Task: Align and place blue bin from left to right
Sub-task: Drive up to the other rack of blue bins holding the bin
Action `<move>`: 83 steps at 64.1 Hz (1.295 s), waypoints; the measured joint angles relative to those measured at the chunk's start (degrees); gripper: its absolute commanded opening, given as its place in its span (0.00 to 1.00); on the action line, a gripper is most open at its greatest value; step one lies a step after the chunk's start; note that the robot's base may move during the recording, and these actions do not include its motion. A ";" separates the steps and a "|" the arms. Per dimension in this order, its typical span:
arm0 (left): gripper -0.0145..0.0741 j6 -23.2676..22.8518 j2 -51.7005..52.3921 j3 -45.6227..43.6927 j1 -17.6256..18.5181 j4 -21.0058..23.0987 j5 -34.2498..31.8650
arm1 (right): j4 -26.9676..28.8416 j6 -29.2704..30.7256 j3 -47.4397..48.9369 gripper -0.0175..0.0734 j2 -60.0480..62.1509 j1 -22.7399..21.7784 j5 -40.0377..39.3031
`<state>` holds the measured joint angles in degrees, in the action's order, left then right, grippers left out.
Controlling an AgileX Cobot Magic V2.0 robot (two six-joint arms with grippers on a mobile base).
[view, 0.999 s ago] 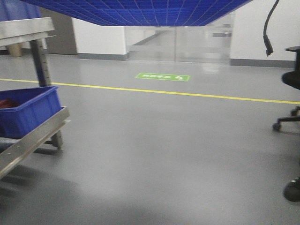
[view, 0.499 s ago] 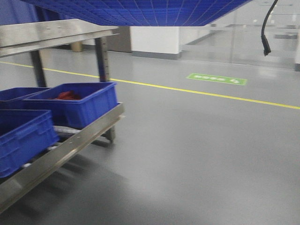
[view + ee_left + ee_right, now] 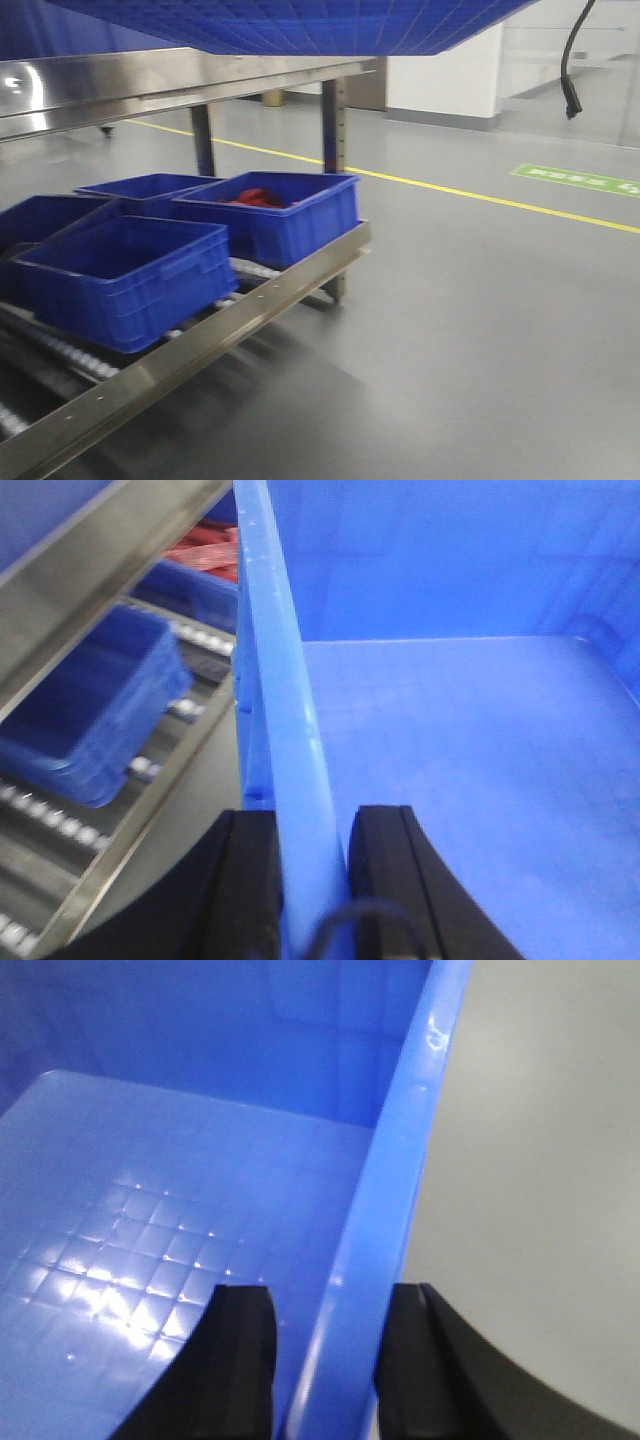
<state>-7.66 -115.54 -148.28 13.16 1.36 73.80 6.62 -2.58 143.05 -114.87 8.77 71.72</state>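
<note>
So the view has swung left in the last second. The rack (image 3: 250,300) was just a sliver at the edge with one tub showing, and now it fills the left half of the front view. The green floor sign (image 3: 575,180) has slid off to the right. My read is that the base is turning toward the rack to line up for the drop, and placing hasn't started yet.

The blue bin (image 3: 300,25) is up in the air between both arms. Only its grid underside shows, across the top of the front view, above the rack's upper shelf. The left gripper (image 3: 312,825) is clamped on its left wall and the right gripper (image 3: 330,1305) pinches the right wall, one black finger on each side.

On materials, the bin is glossy moulded plastic with a fine square-grid floor that catches the light, and the rim is thin and slightly bowed. The rack is brushed steel with perforated posts and a sloped roller (image 3: 70,355) bed. The small tubs (image 3: 120,275) sitting on it are darker blue with ribbed walls, and one holds something red (image 3: 255,197).
</note>
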 measured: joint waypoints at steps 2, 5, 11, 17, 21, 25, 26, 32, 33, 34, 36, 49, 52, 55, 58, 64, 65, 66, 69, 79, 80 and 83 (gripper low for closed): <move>0.04 0.00 0.00 0.00 0.00 0.00 0.00 | 0.00 0.00 0.00 0.12 0.00 0.00 0.00; 0.04 0.00 0.00 0.00 0.00 0.00 0.00 | 0.00 0.00 0.00 0.12 0.00 0.00 0.00; 0.04 0.00 0.00 0.00 0.00 0.00 0.00 | 0.00 0.00 0.00 0.12 0.00 0.00 0.00; 0.04 0.00 0.00 0.00 0.00 0.00 0.00 | 0.00 0.00 0.00 0.12 0.00 0.00 -0.12; 0.04 0.00 0.00 0.00 0.00 0.09 0.00 | 0.00 0.00 0.00 0.12 0.00 0.00 -0.12; 0.04 0.00 0.00 0.00 0.00 0.09 0.00 | 0.00 0.00 0.00 0.12 0.00 0.00 -0.12; 0.04 0.00 0.00 0.00 0.00 0.09 0.00 | 0.00 0.00 0.00 0.12 0.00 0.00 -0.12; 0.04 0.00 0.00 0.00 0.00 0.09 0.00 | 0.00 0.00 0.00 0.12 0.00 0.00 -0.12; 0.04 0.00 0.00 0.00 0.00 0.09 0.00 | 0.00 0.00 0.00 0.12 0.00 0.00 -0.12; 0.04 0.00 0.00 0.00 0.00 0.09 0.00 | 0.00 0.00 0.00 0.12 0.00 0.00 -0.12; 0.04 0.00 0.00 0.00 0.00 0.09 0.00 | 0.00 0.00 0.00 0.12 0.00 0.00 -0.12; 0.04 0.00 0.00 0.00 0.00 0.09 0.00 | 0.00 0.00 0.00 0.12 0.00 0.00 -0.12; 0.04 0.00 0.00 0.00 0.00 0.09 0.00 | 0.00 0.00 0.00 0.12 0.00 0.00 -0.12; 0.04 0.00 0.00 0.00 0.00 0.09 0.00 | 0.00 0.00 0.00 0.12 0.00 0.00 -0.12; 0.04 0.00 0.00 0.00 0.00 0.09 0.00 | 0.00 0.00 0.00 0.12 0.00 0.00 -0.12; 0.04 0.00 0.00 0.00 0.00 0.09 0.00 | 0.00 0.00 0.00 0.12 0.00 0.00 -0.12; 0.04 0.00 0.00 0.00 0.00 0.09 0.00 | 0.00 0.00 0.00 0.12 0.00 0.00 -0.12; 0.04 0.00 0.00 0.00 0.00 0.09 0.00 | 0.00 0.00 0.00 0.12 0.00 0.00 -0.12; 0.04 0.00 0.00 0.00 0.00 0.09 0.00 | 0.00 0.00 0.00 0.12 0.00 0.00 -0.12; 0.04 0.00 0.00 0.00 0.00 0.09 0.00 | 0.00 0.00 0.00 0.12 0.00 0.00 -0.23; 0.04 0.00 0.00 0.00 0.00 0.09 0.00 | 0.00 0.00 0.00 0.12 0.00 0.00 -0.23; 0.04 0.00 0.00 0.00 0.00 0.09 0.00 | 0.00 0.00 0.00 0.12 0.00 0.00 -0.34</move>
<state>-7.66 -115.54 -148.28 13.16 1.46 73.80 6.62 -2.58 143.05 -114.87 8.77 71.38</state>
